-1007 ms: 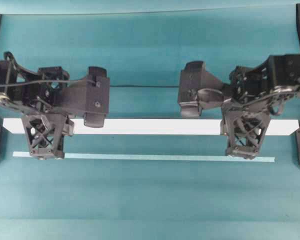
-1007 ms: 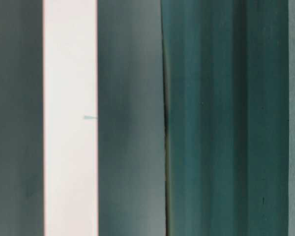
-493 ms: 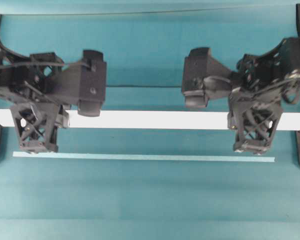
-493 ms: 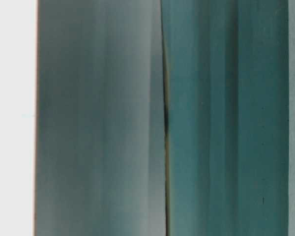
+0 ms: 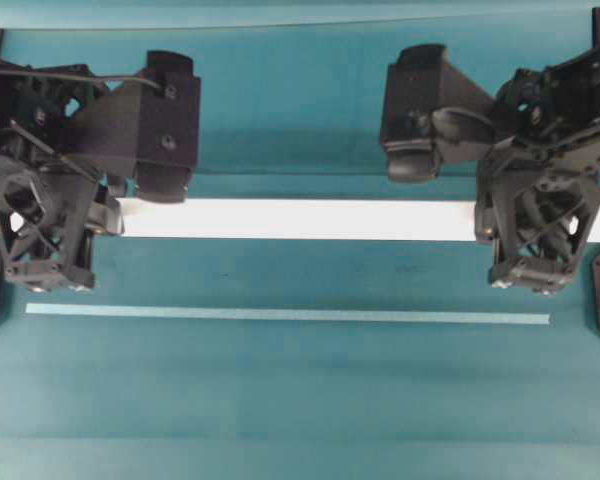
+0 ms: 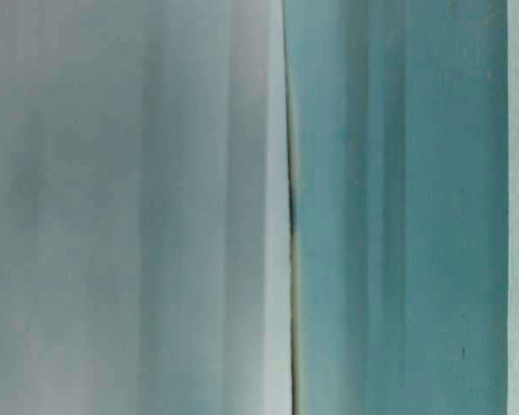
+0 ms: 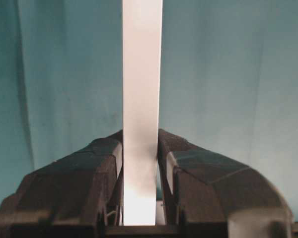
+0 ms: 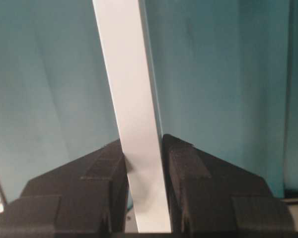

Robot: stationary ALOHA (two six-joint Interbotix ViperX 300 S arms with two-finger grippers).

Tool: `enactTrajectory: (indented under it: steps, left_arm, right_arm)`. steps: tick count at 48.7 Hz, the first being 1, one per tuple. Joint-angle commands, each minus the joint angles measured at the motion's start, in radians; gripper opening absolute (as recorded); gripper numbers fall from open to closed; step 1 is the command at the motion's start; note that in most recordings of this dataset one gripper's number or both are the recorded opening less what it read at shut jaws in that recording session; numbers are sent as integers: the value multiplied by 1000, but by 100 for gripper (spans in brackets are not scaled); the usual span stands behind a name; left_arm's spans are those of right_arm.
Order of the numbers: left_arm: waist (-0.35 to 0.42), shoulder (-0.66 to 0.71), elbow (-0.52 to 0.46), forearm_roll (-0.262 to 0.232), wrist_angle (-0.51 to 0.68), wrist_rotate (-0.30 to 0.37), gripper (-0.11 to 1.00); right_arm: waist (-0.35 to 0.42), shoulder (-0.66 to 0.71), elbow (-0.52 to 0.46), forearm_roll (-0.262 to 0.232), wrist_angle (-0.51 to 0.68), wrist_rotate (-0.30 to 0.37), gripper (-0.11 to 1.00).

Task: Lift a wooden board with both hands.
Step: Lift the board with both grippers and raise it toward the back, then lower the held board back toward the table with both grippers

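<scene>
Board held at both ends
The board (image 5: pixel 300 219) runs level across mid-frame; left gripper (image 7: pixel 140 163) and right gripper (image 8: pixel 141 166) each pinch one end, equally placed.

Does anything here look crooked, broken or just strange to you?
Nothing looks broken or spilled. The wooden board sits level, pinched near each end by the left hand and the right hand. In the right wrist view it leans slightly between the fingers. The pale teal strip lies straight on the table.
</scene>
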Motion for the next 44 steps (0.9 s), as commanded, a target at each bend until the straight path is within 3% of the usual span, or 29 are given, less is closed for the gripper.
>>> enactTrajectory:
  steps: [1, 44]
  left_arm:
    - [-2, -2, -60, 5, -11, 3, 17]
    - [-2, 5, -104, 5, 31, 3, 17]
  right_arm:
    - [-6, 0, -63, 0, -12, 28, 21]
    - [-11, 5, -63, -2, -8, 29, 21]
